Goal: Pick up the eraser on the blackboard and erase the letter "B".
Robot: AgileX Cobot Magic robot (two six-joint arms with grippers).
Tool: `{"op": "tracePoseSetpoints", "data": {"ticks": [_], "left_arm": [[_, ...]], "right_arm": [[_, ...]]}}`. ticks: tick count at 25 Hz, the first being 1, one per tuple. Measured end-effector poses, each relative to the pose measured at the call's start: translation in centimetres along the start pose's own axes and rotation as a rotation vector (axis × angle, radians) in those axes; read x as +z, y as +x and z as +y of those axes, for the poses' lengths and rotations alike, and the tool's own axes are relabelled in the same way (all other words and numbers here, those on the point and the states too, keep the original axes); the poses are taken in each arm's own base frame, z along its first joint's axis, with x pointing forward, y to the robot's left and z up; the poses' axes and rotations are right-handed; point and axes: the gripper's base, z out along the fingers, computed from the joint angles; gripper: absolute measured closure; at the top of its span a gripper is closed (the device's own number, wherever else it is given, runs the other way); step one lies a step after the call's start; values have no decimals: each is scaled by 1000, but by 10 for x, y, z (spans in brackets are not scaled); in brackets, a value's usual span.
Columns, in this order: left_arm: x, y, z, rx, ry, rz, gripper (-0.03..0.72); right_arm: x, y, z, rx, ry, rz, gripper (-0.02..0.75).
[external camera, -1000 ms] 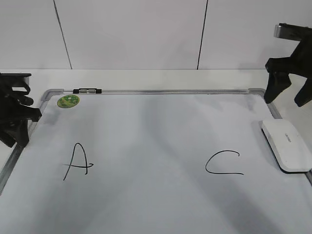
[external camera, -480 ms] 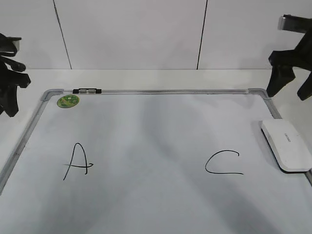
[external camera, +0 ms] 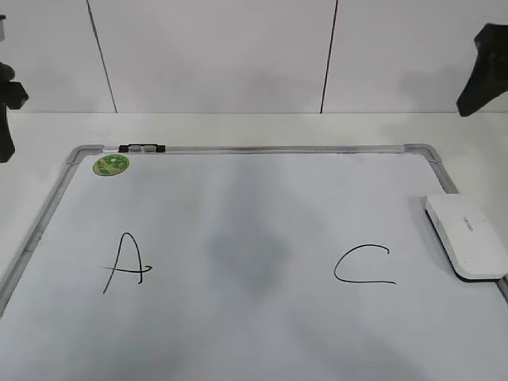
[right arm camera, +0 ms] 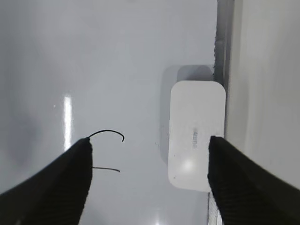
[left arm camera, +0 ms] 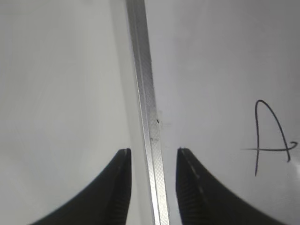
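Note:
The white eraser lies flat at the right edge of the blackboard, and it shows in the right wrist view against the frame. The board carries a black "A" and a black "C". No letter "B" shows between them, only bare board. My right gripper is open and empty, high above the eraser and the "C"; it shows at the top right. My left gripper is open and empty above the board's left frame, beside the "A", at the far left edge.
A small round green sticker sits in the board's far left corner. A black and silver clip is on the far frame. The board lies on a white table with a white panelled wall behind.
Both grippers have risen and drawn outwards, away from the board, now mostly out of the exterior view. The eraser and letters have not moved.

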Motion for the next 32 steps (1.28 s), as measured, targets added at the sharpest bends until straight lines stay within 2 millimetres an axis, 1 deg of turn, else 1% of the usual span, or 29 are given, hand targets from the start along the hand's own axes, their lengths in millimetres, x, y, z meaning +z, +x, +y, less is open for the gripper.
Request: {"op": "tracePoseSetpoints", "data": {"ticks": [3, 4, 5, 7, 8, 11, 13, 15, 16, 18, 21, 23, 27, 29, 30, 31, 32], "left_arm": [[-24, 18, -3, -1, 13, -46, 439], [-32, 25, -4, 0, 15, -63, 439], [-40, 33, -5, 1, 17, -82, 439], [-56, 47, -6, 5, 16, -120, 439], [-65, 55, -7, 7, 16, -144, 439], [-89, 81, -8, 15, 7, -212, 439], [-104, 101, -9, 20, 5, -262, 439], [-119, 124, -10, 25, 3, -314, 439], [-126, 136, -11, 28, 2, -340, 439], [-133, 159, -12, 32, 0, -377, 440], [-138, 193, -12, 36, 0, -430, 446], [-139, 216, -13, 39, -1, -470, 448], [-133, 262, -12, 46, -1, -550, 448], [-125, 281, -12, 48, 1, -585, 449], [-122, 290, -12, 49, 3, -612, 450], [-116, 298, -12, 50, 7, -621, 451], [-111, 306, -12, 50, 12, -637, 452]], "right_arm": [[-26, 23, 6, -10, -2, -46, 148], [-31, 30, 7, -12, -2, -51, 148], [-42, 41, 10, -17, -2, -76, 148], [-53, 59, 12, -23, 2, -93, 149], [-62, 71, 13, -33, 4, -113, 150], [-77, 104, 17, -49, 6, -151, 150], [-83, 128, 18, -54, 6, -169, 150], [-91, 156, 20, -63, 9, -203, 151], [-93, 164, 19, -67, 14, -212, 151], [-96, 187, 19, -80, 30, -240, 151], [-97, 219, 16, -98, 63, -287, 152], [-95, 235, 14, -106, 88, -306, 152], [-87, 269, 9, -121, 117, -361, 152], [-79, 284, 7, -124, 121, -390, 152], [-79, 284, 7, -124, 121, -390, 152], [-72, 297, 6, -128, 122, -424, 152], [-69, 302, 5, -130, 122, -434, 152]]}}
